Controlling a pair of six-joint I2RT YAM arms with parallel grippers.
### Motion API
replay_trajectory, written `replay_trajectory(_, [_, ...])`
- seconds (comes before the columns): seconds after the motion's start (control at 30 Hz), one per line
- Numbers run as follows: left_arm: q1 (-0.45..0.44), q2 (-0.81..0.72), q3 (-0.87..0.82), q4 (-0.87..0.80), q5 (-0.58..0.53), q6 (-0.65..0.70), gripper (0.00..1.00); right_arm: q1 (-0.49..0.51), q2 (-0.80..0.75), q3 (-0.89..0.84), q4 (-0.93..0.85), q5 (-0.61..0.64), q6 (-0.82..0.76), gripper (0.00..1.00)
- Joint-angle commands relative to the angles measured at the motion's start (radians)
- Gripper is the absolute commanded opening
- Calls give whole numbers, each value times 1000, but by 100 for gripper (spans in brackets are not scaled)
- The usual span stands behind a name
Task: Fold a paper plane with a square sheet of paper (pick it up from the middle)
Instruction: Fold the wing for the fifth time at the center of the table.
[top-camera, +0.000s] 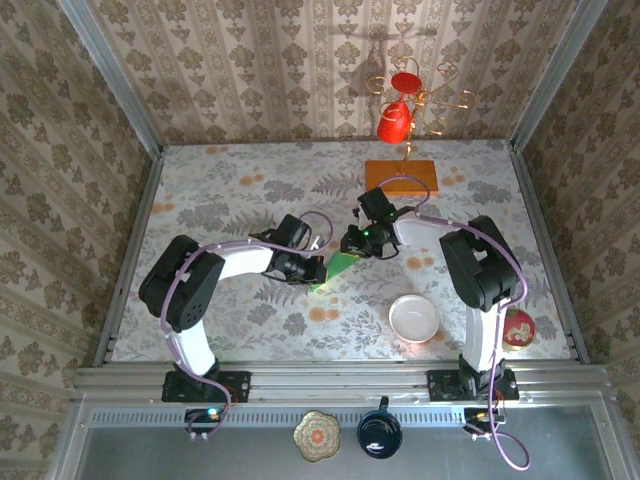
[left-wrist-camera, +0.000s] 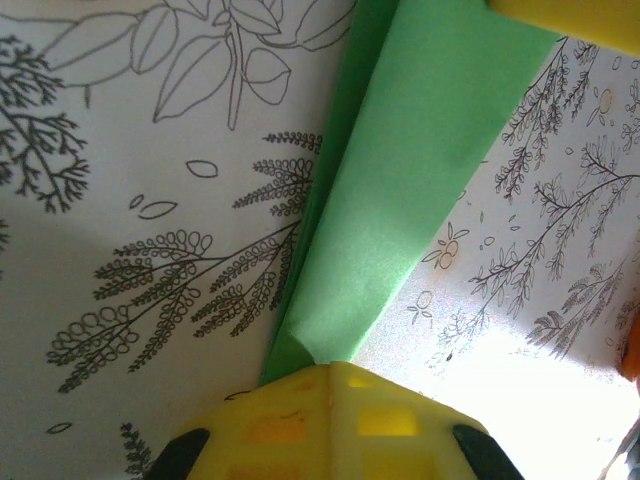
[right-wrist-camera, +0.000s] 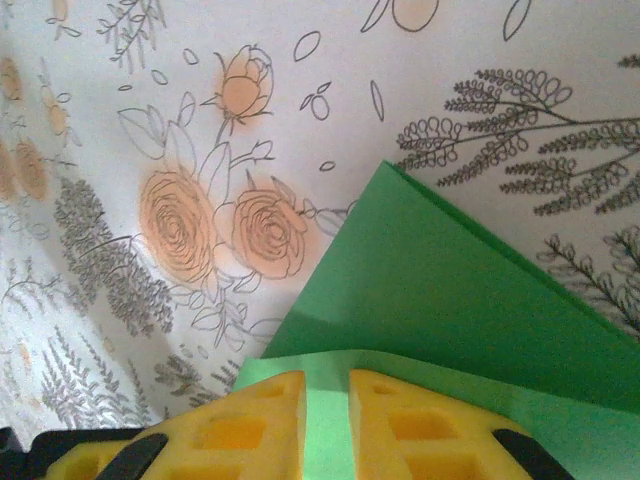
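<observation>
The left gripper is pressed shut on the creased end of the green paper, which is spread mid-worktop between the two arms. The right gripper is set slightly parted over the paper's other edge, with green seen in the slit. A white bowl is found near, toward the right arm's base. An orange slab and a wire stand hung with a red cup are placed together, at the far side.

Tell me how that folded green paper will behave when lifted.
Probably floppy, since the green paper looks thin, though its folded layers may stiffen it somewhat. Likely very light, so the left gripper pinching its end could easily drag it.
</observation>
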Motion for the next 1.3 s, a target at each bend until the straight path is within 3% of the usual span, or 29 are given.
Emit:
replay_trajectory(0.0, [2,22,-11,-38,-7,1,0,1,35,31,-73,36,-31,21])
replay_trajectory(0.33, [2,-33,45,-29,7,-9,0,1,56,34,-114,82,-28,19])
replay_trajectory(0.67, [-9,92,149,40,16,-69,1,0,60,20,-96,73,-9,17])
replay_trajectory(0.9, [-13,139,167,-18,-66,-90,0,-3,33,16,-75,51,2,17])
replay_trajectory(1.1, [-12,150,152,-50,-118,-114,0,-3,-80,-20,-12,22,-10,18])
replay_trajectory(1.27, [-13,157,140,-54,-129,-122,0,16,-106,-86,29,4,3,14])
